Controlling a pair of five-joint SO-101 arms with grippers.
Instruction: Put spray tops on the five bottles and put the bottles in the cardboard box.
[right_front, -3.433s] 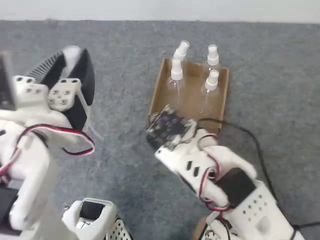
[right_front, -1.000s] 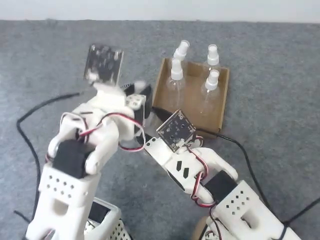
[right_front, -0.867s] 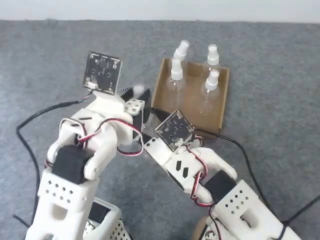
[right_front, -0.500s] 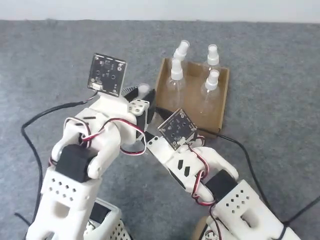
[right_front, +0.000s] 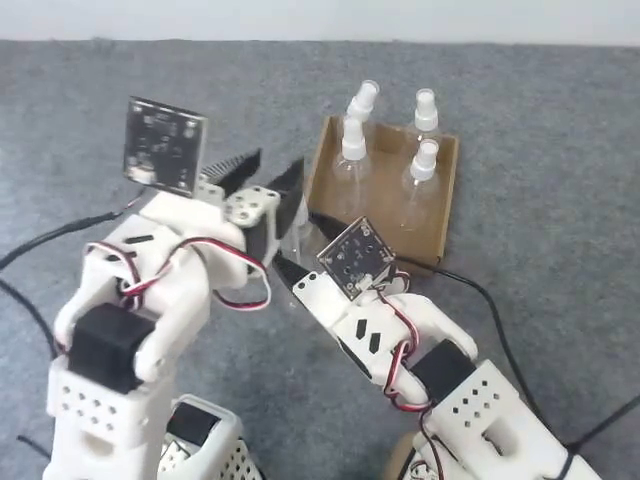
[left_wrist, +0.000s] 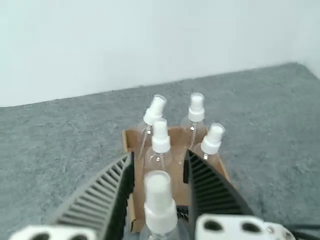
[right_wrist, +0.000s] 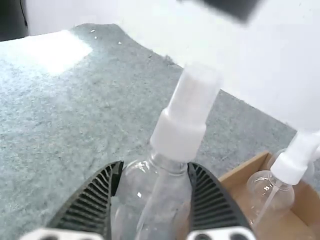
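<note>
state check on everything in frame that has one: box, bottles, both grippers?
cardboard box: open top, partly filled
four bottles: tops on, standing in the box
fifth bottle: spray top on, outside the box
right gripper: shut on the fifth bottle
left gripper: open, fingers clear of that spray top

Grey carpeted worktop (right_front: 560, 120). Cardboard box (right_front: 445, 200) rests on it just past the right tool (right_front: 305, 248) and beside the left tool (right_front: 265, 175). Black cable (right_front: 478, 290) trails behind the right tool.
</note>
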